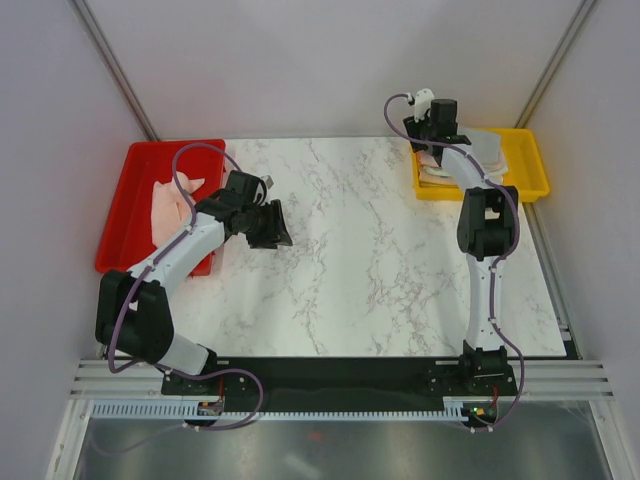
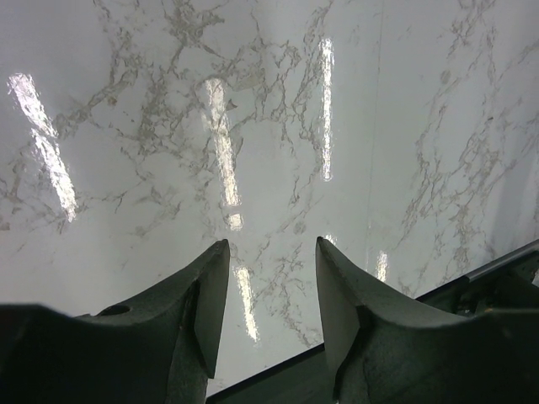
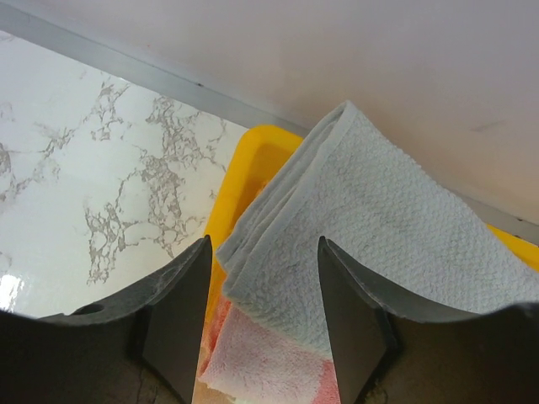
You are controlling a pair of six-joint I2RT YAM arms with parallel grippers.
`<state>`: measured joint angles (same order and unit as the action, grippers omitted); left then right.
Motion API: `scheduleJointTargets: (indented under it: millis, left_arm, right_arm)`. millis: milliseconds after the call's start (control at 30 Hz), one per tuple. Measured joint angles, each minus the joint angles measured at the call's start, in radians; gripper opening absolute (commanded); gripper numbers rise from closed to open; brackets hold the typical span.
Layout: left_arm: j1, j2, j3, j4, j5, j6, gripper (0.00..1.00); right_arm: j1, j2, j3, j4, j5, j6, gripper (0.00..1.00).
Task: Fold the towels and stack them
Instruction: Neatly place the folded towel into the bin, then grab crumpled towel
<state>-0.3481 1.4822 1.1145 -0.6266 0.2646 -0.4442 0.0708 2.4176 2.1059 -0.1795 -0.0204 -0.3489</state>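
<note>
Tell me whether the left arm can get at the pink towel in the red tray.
Probably yes: the left claw is open and empty beside the red tray, and nothing covers the pink towel, though it faces away.

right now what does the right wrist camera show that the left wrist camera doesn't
Only the right wrist view: a yellow tray holding a pale folded towel lying on a pink towel, with the wall behind. Only the left wrist view: a dark strip past the edge of the table, and light streaks on the marble. Both: that marble table, plus the camera's own fingers standing apart, the left gripper and the right gripper.
</note>
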Motion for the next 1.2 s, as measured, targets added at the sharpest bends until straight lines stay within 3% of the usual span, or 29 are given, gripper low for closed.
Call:
scheduleJointTargets:
  millis: [233,367,500,833,1100,1200]
  left_arm:
    - [0.0,0.0,0.005,0.0,0.002,0.0,0.53]
    - [0.002,0.0,0.011,-0.002,-0.01,0.0,0.53]
    - [0.005,-0.002,0.048,-0.008,-0.043,0.0,0.53]
    - [0.01,-0.018,0.106,-0.026,-0.135,-0.001,0.54]
    - [0.186,0.081,0.306,-0.039,-0.186,-0.019,0.54]
    - [0.282,0.124,0.33,-0.04,-0.206,-0.024,0.54]
  right_arm:
    - [0.012,0.003,-0.019,-0.017,0.018,-0.053,0.6]
    - [0.014,0.008,-0.018,-0.018,0.039,-0.065,0.45]
    - [0.014,0.022,-0.014,-0.021,0.056,-0.068,0.39]
    - [0.013,0.019,-0.038,-0.019,0.034,-0.067,0.05]
    - [0.011,-0.055,-0.135,-0.044,-0.03,-0.068,0.03]
    - [0.011,-0.068,-0.136,-0.059,-0.043,-0.068,0.21]
